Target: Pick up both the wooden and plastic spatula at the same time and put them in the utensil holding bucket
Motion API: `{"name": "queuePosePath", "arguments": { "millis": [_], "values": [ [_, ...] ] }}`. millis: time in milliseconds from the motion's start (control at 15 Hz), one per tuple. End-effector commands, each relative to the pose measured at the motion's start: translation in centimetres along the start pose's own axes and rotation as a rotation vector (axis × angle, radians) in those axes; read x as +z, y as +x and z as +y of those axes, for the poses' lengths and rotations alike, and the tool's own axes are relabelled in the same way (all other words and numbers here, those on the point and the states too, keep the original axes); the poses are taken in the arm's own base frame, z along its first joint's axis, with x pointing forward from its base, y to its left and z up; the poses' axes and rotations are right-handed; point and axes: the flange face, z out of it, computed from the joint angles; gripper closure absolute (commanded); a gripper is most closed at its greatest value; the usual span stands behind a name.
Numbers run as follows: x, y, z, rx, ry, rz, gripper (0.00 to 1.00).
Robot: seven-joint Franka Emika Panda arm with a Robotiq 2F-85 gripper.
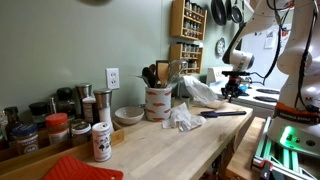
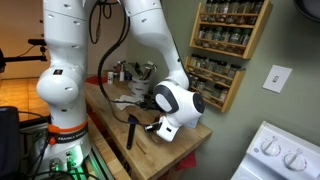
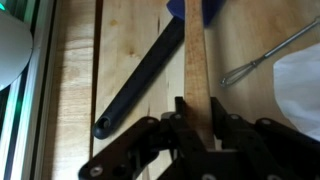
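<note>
In the wrist view the wooden spatula (image 3: pixel 196 70) is held lengthwise just above the wooden counter, with its handle running between my gripper's fingers (image 3: pixel 198 112). The fingers press its two sides. The black plastic spatula (image 3: pixel 140 80) lies slanted just to the left, outside the jaws. It also shows on the counter in both exterior views (image 1: pixel 222 113) (image 2: pixel 132 130). The gripper (image 1: pixel 237 88) (image 2: pixel 165 126) is low over the counter's far end. The white utensil bucket (image 1: pixel 157 103), with several utensils in it, stands further back along the counter.
A wire whisk (image 3: pixel 268 50) and a white cloth (image 3: pixel 302 95) lie right of the jaws. A crumpled white cloth (image 1: pixel 183 118), a bowl (image 1: pixel 129 115), spice jars (image 1: pixel 58 128) and a red mat (image 1: pixel 80 168) share the counter. A spice rack (image 2: pixel 230 40) hangs on the wall beside a stove (image 2: pixel 285 155).
</note>
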Motion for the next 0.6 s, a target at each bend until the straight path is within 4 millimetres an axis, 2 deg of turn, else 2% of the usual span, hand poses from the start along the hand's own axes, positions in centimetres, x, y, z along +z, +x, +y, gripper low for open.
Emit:
{"name": "queuePosePath", "arguments": {
  "millis": [0, 267, 533],
  "values": [
    [0.6, 0.2, 0.9, 0.105, 0.039, 0.062, 0.93],
    [1.3, 0.4, 1.4, 0.212, 0.049, 0.136, 0.93],
    [2.5, 0.0, 1.7, 0.281, 0.024, 0.129, 0.93]
  ]
}}
